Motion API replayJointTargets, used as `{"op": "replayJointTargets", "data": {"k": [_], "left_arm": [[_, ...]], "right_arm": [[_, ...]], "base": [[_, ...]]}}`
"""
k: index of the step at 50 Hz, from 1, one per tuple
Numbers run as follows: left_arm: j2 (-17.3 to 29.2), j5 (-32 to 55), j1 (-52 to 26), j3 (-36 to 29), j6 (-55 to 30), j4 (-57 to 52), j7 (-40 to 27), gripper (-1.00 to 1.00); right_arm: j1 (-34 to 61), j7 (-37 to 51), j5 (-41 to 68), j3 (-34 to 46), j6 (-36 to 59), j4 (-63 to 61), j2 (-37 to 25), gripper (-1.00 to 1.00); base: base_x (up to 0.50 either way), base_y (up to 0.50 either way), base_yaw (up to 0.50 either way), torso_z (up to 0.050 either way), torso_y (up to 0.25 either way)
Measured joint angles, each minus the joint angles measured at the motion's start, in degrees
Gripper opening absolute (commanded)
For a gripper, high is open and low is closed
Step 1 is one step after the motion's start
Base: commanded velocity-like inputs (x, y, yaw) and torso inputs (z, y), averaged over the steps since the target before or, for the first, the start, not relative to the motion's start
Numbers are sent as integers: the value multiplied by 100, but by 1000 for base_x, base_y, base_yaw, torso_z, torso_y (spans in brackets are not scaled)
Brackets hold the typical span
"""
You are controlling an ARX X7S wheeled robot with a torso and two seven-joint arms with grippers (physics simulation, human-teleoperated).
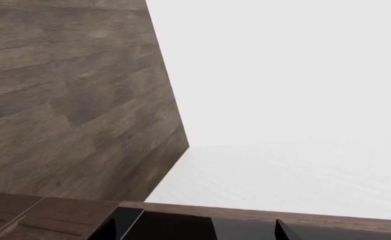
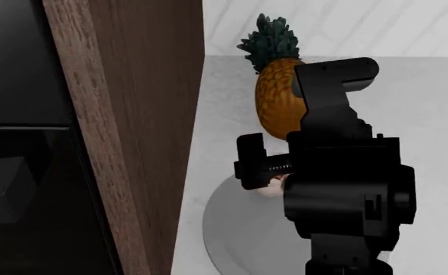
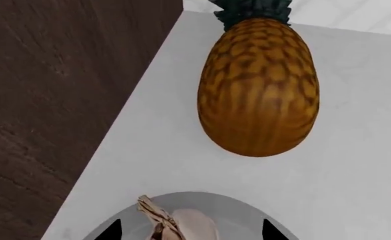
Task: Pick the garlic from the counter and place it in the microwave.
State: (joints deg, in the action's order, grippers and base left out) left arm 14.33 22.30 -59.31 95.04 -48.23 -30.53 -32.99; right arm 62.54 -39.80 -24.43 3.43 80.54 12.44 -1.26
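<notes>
The garlic (image 3: 185, 226), a whitish bulb with a brown dry stem, lies on a round grey plate (image 3: 242, 210) on the white counter (image 3: 149, 145). My right gripper (image 3: 191, 232) is open just above it, with one dark fingertip (image 3: 112, 231) on each side of the bulb and not touching it. In the head view the right arm hides most of the garlic (image 2: 273, 184). My left gripper (image 1: 195, 234) is open and empty, over a black surface beside a wood panel. No icon row of the microwave shows.
An orange-brown pineapple (image 3: 259, 85) lies on the counter just beyond the plate (image 2: 235, 235). A tall wood-brown cabinet side (image 2: 132, 126) borders the counter on the left. A black appliance front (image 2: 18, 114) sits left of it. A white tiled wall is behind.
</notes>
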Motion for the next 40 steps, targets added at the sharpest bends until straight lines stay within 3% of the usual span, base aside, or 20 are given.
{"op": "replayJointTargets", "data": {"k": [39,40], "left_arm": [[0,79,3,27,-16,-16,60,100],[1,81,2,28,-17,-16,61,100]], "right_arm": [[-241,867,1034,-66,-461,909,-58,100],[-244,883,1051,-65,-473,926,-63,-100]], "base": [[0,0,0,0,0],[0,0,0,0,0]]}}
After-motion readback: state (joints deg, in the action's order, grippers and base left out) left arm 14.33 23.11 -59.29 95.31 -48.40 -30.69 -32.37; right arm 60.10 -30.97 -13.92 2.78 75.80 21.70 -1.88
